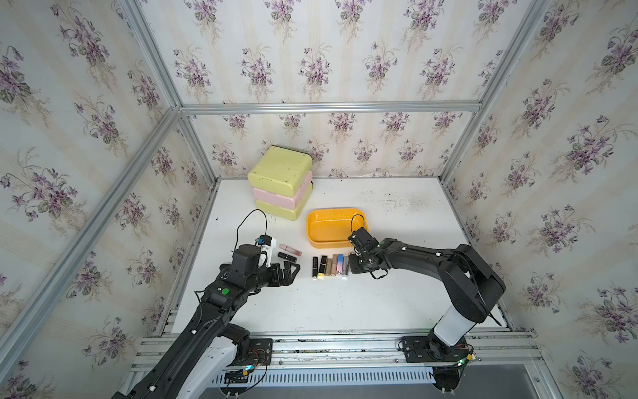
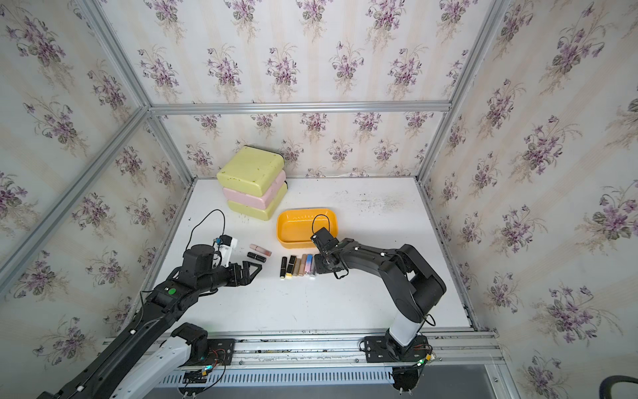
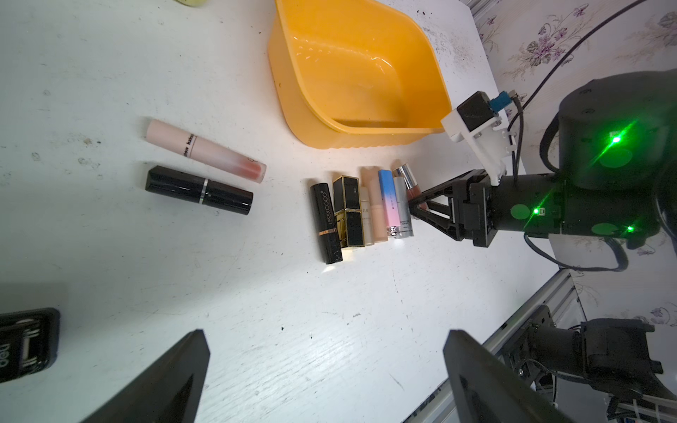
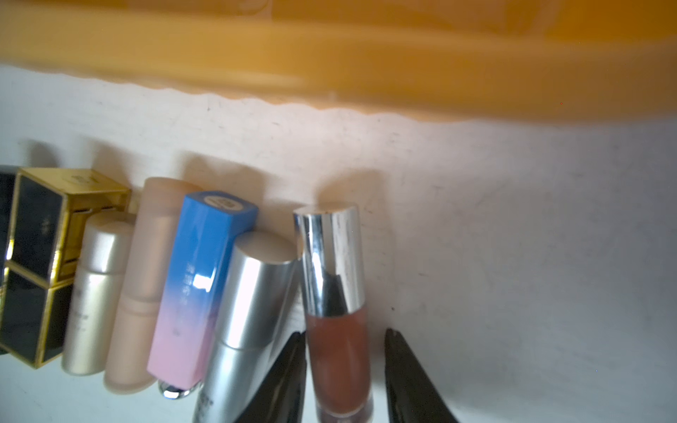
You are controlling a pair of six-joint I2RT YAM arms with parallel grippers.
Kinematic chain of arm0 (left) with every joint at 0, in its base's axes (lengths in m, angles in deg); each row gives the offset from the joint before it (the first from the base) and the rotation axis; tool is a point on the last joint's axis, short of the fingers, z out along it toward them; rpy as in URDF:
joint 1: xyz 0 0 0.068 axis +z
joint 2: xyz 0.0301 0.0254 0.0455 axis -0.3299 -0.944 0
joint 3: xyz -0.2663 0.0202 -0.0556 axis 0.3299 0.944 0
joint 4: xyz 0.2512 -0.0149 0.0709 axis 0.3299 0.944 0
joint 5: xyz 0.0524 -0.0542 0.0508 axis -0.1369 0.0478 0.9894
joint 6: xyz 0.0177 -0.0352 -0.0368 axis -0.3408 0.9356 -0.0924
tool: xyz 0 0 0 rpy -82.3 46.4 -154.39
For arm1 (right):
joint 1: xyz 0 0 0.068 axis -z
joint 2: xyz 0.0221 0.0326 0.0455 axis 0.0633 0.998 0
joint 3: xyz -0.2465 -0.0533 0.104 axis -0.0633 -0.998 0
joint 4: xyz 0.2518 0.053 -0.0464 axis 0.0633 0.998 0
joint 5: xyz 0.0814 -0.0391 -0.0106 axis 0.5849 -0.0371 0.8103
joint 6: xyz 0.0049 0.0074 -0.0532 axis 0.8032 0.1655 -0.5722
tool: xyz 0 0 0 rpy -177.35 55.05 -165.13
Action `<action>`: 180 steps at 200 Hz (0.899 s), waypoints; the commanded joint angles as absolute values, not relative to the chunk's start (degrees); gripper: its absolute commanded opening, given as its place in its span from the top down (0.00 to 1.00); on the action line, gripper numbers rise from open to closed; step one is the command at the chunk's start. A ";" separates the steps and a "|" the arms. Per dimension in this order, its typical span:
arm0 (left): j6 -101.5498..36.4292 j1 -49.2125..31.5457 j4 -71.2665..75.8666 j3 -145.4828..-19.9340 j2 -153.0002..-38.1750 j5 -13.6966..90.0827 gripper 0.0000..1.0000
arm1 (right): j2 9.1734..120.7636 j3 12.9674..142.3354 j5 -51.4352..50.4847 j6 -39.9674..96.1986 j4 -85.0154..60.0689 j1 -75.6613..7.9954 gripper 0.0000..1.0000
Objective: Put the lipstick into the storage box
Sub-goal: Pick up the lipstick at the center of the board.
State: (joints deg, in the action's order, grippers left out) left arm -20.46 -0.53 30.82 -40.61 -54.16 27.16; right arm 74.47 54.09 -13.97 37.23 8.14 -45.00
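A lipstick (image 4: 337,329) with a chrome cap and brown-red body lies at the right end of a row of lipsticks (image 1: 329,265), just in front of the orange-yellow storage box (image 1: 312,228). My right gripper (image 4: 346,332) straddles its body: one finger touches it, and a narrow gap shows at the other finger (image 4: 403,366). The left wrist view shows the same lipstick (image 3: 406,177) at my right gripper (image 3: 415,205), with the box (image 3: 293,110) holding nothing. My left gripper (image 1: 293,271) hovers wide open to the left of the row, with nothing between its fingers.
A pink gloss tube (image 1: 290,249) and a black lipstick (image 1: 287,256) lie apart, near my left gripper. Stacked pale green and pink lidded boxes (image 1: 281,183) stand at the back left. Metal frame rails edge the white table (image 1: 345,304).
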 commanded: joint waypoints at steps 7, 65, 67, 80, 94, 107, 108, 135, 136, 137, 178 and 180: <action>-20.91 -0.45 31.27 -40.66 -53.99 27.82 0.00 | 75.75 54.18 -14.57 36.41 8.47 -45.03 0.64; -21.02 -0.44 30.73 -41.15 -54.95 28.06 0.00 | 74.76 53.92 -13.98 36.19 9.79 -45.03 0.81; -21.01 -0.49 30.74 -41.16 -54.96 28.02 0.00 | 74.55 53.88 -13.97 36.17 9.87 -45.03 0.81; -20.98 -0.51 30.50 -41.17 -55.05 28.00 0.00 | 73.41 53.39 -13.90 36.25 10.20 -45.09 0.82; -20.79 -0.46 30.31 -41.16 -55.05 27.83 0.00 | 71.87 52.74 -13.40 36.27 10.56 -45.07 0.83; -20.70 -0.49 30.13 -41.26 -54.96 27.84 0.00 | 70.46 52.04 -12.95 36.45 10.84 -45.20 0.84; -20.74 -0.50 30.13 -41.29 -54.96 27.84 0.00 | 70.30 52.00 -12.84 36.47 10.91 -45.20 0.84; -21.34 -0.50 29.87 -42.14 -55.04 27.77 0.00 | 67.13 50.66 -11.06 36.13 11.42 -45.21 0.84; -21.36 -0.51 29.87 -42.13 -55.05 27.71 0.00 | 67.05 50.61 -11.02 36.09 11.46 -45.20 0.84; -21.38 -0.51 29.86 -42.22 -55.09 27.73 0.00 | 66.97 50.58 -11.00 36.02 11.53 -45.20 0.84; -22.03 -0.51 28.30 -43.53 -55.86 24.18 0.00 | 61.27 49.18 -9.17 34.74 13.40 -45.23 0.84; -22.01 -0.51 28.15 -43.53 -55.95 23.91 0.00 | 61.03 49.11 -8.97 34.58 13.41 -45.21 0.84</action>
State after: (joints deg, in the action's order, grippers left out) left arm -20.98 -0.55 30.43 -43.06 -55.38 26.96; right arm 63.54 49.83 -11.09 35.94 11.94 -45.19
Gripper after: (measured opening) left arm 0.998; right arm 0.253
